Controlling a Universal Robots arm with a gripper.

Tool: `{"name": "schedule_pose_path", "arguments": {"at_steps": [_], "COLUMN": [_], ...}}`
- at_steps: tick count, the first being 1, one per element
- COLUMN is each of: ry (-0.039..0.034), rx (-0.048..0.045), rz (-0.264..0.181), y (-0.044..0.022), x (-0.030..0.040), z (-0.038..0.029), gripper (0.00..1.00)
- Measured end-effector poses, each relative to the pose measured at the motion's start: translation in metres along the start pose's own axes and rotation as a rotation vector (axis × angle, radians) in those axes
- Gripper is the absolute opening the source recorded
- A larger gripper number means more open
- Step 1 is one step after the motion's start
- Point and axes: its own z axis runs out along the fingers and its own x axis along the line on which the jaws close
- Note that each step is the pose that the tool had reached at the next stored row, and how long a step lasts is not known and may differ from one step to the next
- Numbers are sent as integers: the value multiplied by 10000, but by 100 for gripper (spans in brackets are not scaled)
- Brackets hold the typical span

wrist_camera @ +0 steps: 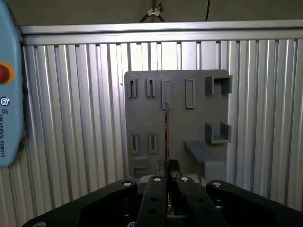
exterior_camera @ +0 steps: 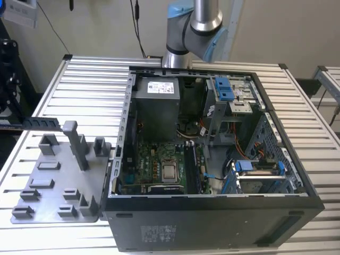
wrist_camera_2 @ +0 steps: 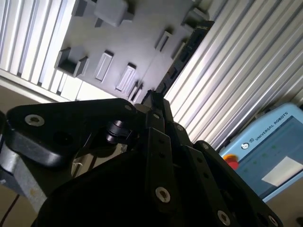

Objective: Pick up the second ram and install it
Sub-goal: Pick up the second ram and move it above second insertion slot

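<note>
So, the second ram [exterior_camera: 42, 123] is held up at the exterior view's left, level and lengthwise above the far part of the grey fixture plate [exterior_camera: 95, 183]; it's seen there as a dark narrow stick, its free end reaching just short of the tall grey post [exterior_camera: 78, 146] on that plate; the other end runs out toward the picture's edge. In the first wrist view the gripper [wrist_camera: 168, 166] is clamped on the stick, the two black fingers pressed in on either side of it with no gap to be seen; the ram is viewed edge-on there, as a thin brownish line stretching away from the fingertips over the middle of the plate, between the small slotted blocks. In the second wrist view the same stick is seen as a dark strip running out from the fingers, along the plate's edge and against the ribbed metal table [exterior_camera: 90, 90]. Whether any block is touched can't be told for sure, though in the exterior view the ram looks lifted clear of the plate. The open PC case [exterior_camera: 212, 226] is sat on the table just beside the plate, to the exterior view's right of it, with the green motherboard [exterior_camera: 154, 164] exposed inside; the ram is kept well apart from that board. A pale blue pendant [wrist_camera: 9, 118] with a red button is seen near the plate in both wrist views.
</note>
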Motion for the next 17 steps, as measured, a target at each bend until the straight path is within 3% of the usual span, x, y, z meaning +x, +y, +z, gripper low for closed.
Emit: {"name": "schedule_pose_path", "arguments": {"at_steps": [6, 17], "ry": [1, 2], "rx": [-14, -39], "rz": [1, 2], "y": [-191, -602], "x": [-10, -30], "z": [6, 20], "gripper": [14, 14]}}
